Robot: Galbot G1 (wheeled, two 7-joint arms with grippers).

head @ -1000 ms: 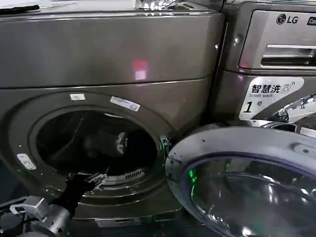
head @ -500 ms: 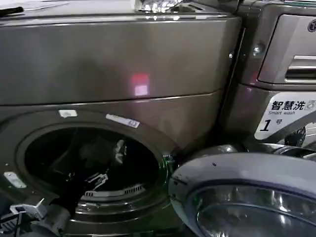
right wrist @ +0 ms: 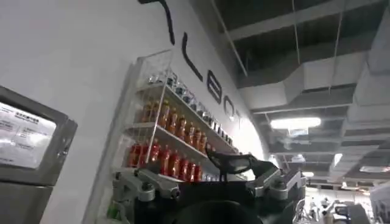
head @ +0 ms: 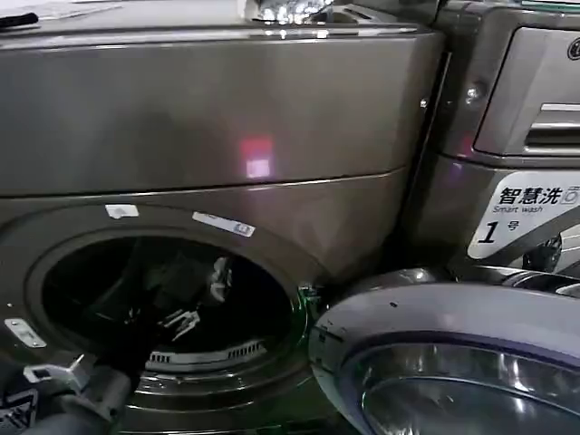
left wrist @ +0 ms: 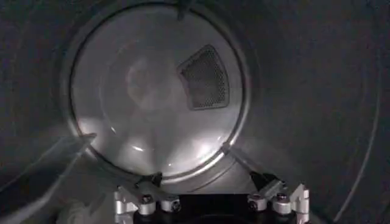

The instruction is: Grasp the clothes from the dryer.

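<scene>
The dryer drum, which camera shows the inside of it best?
The left wrist view: it looks straight down the dryer drum to the back wall and mesh vent. The head view shows the dark porthole from outside, left gripper inside. The right wrist view faces shelves.

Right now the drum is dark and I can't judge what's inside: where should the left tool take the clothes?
Nowhere yet: no clothes show in the drum to take, and it looks empty beyond the open left tool.

Left gripper (head: 181, 322) fingers apparently apart.
</scene>
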